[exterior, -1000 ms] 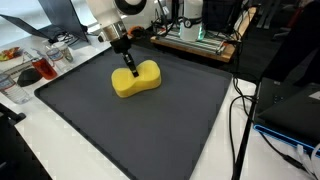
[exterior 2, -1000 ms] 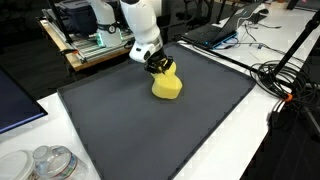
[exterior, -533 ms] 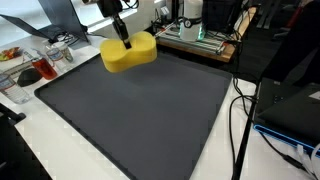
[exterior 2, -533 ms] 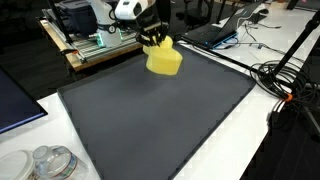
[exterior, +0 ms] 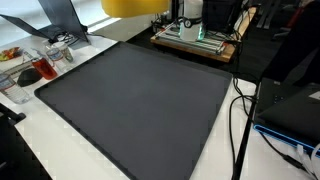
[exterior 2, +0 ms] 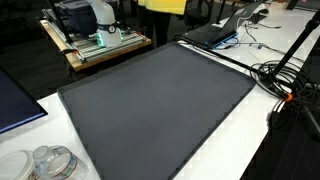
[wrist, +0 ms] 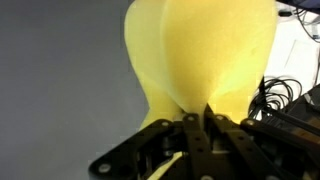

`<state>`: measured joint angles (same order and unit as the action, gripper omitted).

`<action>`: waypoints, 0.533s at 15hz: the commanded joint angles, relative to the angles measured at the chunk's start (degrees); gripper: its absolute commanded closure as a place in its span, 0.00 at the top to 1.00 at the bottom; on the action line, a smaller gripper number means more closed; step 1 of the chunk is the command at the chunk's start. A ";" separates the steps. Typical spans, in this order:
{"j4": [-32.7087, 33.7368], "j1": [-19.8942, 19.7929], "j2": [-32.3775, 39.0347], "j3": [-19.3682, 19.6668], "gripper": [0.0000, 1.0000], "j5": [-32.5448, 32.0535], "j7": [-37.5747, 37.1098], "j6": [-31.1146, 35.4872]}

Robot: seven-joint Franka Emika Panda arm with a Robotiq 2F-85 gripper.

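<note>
Carry step, I judge: claw (wrist: 200, 122) clamped tight on the yellow sponge (wrist: 205, 55), held high over the dark mat; setting down needs a long, steady descent.

One sponge (wrist: 200, 50), one mat (exterior: 140, 100), perhaps two jars (exterior 2: 48, 163).

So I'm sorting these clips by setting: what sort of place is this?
Probably a lab or workshop: a white bench with a dark mat, loose cables near a laptop, and electronic gear on a wooden cart. The fingers pinch a yellow foam block.
</note>
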<state>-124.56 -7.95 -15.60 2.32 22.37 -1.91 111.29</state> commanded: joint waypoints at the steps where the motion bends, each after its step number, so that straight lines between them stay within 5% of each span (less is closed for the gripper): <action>1: -0.67 1.64 -6.57 1.29 0.02 -0.44 -1.39 -3.01; 8: 0.86 2.82 -11.78 0.21 0.02 -0.80 -3.96 -3.91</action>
<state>-124.25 -6.37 -25.78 2.49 22.37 -3.75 108.00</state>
